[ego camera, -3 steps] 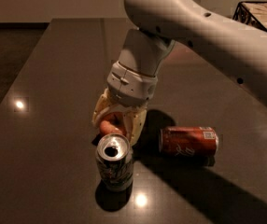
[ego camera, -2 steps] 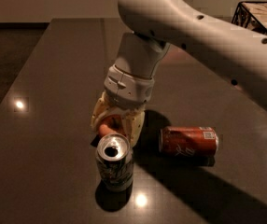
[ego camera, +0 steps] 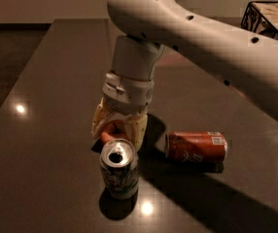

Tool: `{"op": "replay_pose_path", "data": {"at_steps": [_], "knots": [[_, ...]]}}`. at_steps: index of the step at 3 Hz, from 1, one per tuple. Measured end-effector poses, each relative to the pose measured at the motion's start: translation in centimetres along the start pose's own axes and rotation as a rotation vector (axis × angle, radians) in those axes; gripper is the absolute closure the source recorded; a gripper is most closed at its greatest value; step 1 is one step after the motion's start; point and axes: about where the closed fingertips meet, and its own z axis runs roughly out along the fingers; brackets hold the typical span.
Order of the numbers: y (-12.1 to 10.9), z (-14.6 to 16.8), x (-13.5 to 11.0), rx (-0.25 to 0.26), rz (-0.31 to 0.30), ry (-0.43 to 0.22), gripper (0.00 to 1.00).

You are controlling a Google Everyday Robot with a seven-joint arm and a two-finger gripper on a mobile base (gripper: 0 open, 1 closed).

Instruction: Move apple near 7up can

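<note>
Spreading across the view, the dark tabletop (ego camera: 46, 81) is smooth and glossy, with small lamp glints on it, so round things could roll or slide there. Over it reaches the arm (ego camera: 202, 38), a thick off-white shell dotted with small dark holes, ending in a ribbed wrist that points down at a slant. To the right the red-orange can (ego camera: 196, 147) lies on its side, a cylinder free to roll, apart from everything else. Nearer the camera the 7up can (ego camera: 119, 176) stands upright: thin metal with white and green print, a silver lid and a dark opening. Just behind it the gripper (ego camera: 120, 130) is low over the tabletop, its yellowish jaws opening around the apple (ego camera: 109, 131). Only a reddish sliver of rounded skin shows between them, and I cannot tell whether the fruit touches the surface. The apple is just beside the 7up can, so the step in hand looks like setting it down and letting go. Doing that well would mean opening the jaws gently so it does not roll. The lift should go straight up, since a sideways sweep could knock over the light can so close by.
</note>
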Motion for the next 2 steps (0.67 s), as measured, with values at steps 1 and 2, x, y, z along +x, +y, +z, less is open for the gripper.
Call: {"op": "replay_pose_path", "data": {"at_steps": [1,2], "knots": [[-0.76,0.03,0.09,0.027,-0.002,0.008,0.00],[-0.94,0.03,0.11,0.034,-0.002,0.010,0.00]]}}
